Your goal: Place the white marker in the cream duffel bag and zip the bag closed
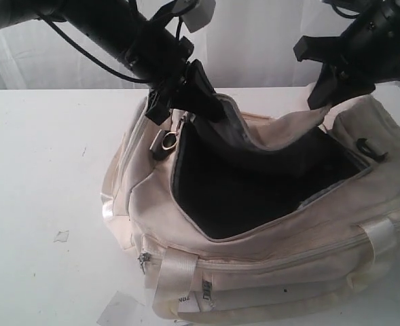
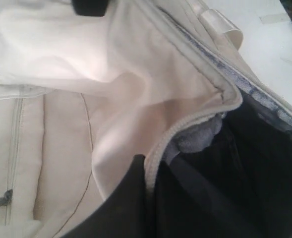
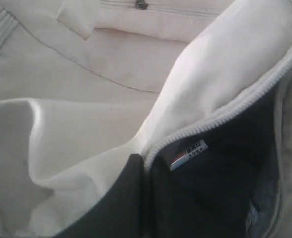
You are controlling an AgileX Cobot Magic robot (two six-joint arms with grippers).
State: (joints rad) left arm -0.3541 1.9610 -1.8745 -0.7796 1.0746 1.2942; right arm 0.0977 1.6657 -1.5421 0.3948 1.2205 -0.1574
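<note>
The cream duffel bag lies on the white table, its mouth gaping and black lining showing. The left gripper near the middle and the right gripper at the far right each clamp its far zipper edge, holding it raised.

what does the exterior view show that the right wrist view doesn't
Only the exterior view: the whole cream duffel bag lying open on the white table, the left gripper and right gripper holding up its far rim, and a strap handle. Only the right wrist view: the white marker inside the bag. Both: cream fabric and black lining.
</note>
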